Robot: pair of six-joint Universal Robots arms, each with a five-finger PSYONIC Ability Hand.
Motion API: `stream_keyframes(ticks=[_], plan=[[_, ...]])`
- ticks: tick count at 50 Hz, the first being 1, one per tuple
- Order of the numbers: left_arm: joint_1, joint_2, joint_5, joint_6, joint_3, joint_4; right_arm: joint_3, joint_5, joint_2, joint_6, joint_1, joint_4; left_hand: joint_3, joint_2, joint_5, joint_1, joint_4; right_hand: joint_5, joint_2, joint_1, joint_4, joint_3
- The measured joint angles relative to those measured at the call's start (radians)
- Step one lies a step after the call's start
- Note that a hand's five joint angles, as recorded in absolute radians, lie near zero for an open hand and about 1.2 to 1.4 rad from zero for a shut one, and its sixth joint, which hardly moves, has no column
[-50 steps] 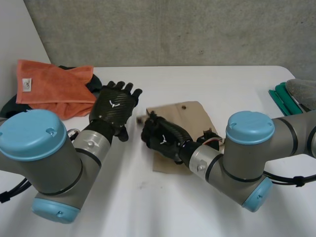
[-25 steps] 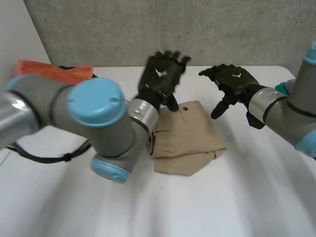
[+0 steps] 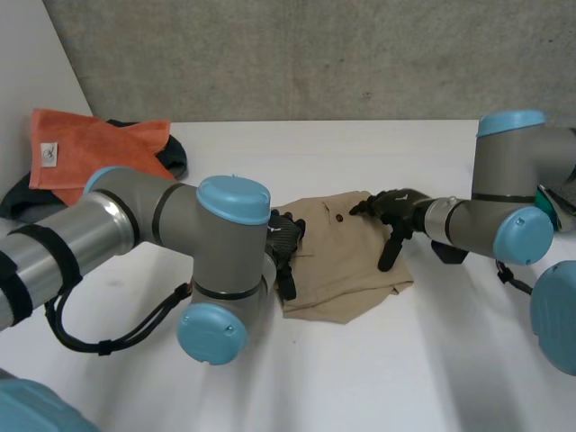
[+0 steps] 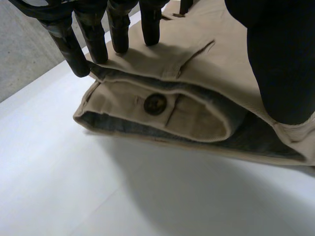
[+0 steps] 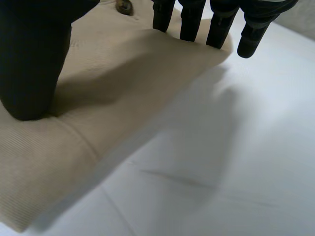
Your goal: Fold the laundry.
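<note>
A folded beige garment (image 3: 346,261) with a brown button (image 4: 155,104) lies in the middle of the white table (image 3: 378,378). My left hand (image 3: 286,238) rests on its left edge. In the left wrist view that hand (image 4: 280,64) is open, its straight fingers (image 4: 96,39) and thumb pressing the top layer just above the folded waistband. My right hand (image 3: 396,209) is on the garment's right edge. In the right wrist view the right hand (image 5: 34,59) is open too, thumb pressed into the cloth and fingertips (image 5: 189,22) at the cloth's rim.
An orange towel (image 3: 90,153) lies over a dark cloth (image 3: 18,193) at the table's far left. A green thing (image 3: 545,194) peeks out behind my right arm. A grey wall runs along the table's back edge.
Both hands swung up over the far side of the garment, then came down on it. The left hand now sits at its left edge, the right at its right edge.
</note>
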Motion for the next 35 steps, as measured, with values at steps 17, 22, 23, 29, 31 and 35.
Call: stream_keyframes(ticks=[17, 22, 23, 29, 31, 35], plan=[[0.054, 0.313, 0.157, -0.019, -0.071, 0.119, 0.596, 0.062, -0.486, -0.125, 0.038, -0.416, -0.002, -0.002, -0.004, -0.004, -0.002, -0.001, 0.0, 0.0, 0.0, 0.0], [0.087, 0.41, 0.35, -0.059, -0.126, 0.157, 0.924, 0.062, -0.617, -0.162, 0.079, -0.637, -0.002, -0.002, -0.004, -0.004, -0.002, -0.001, 0.0, 0.0, 0.0, 0.0], [0.096, 0.431, 0.414, -0.071, -0.141, 0.159, 1.002, 0.061, -0.635, -0.165, 0.089, -0.691, -0.002, -0.002, -0.004, -0.004, -0.002, -0.001, 0.0, 0.0, 0.0, 0.0], [0.116, 0.487, 0.622, -0.096, -0.2, 0.157, 1.221, 0.062, -0.653, -0.159, 0.115, -0.899, -0.002, -0.002, -0.004, -0.004, -0.002, -0.001, 0.0, 0.0, 0.0, 0.0], [0.119, 0.501, 0.668, -0.099, -0.221, 0.156, 1.274, 0.062, -0.647, -0.156, 0.122, -0.988, -0.002, -0.002, -0.004, -0.004, -0.002, -0.001, 0.0, 0.0, 0.0, 0.0], [0.121, 0.512, 0.704, -0.101, -0.245, 0.155, 1.321, 0.071, -0.613, -0.153, 0.133, -1.151, -0.002, -0.002, -0.004, -0.004, -0.002, -0.001, 0.0, 0.0, 0.0, 0.0]])
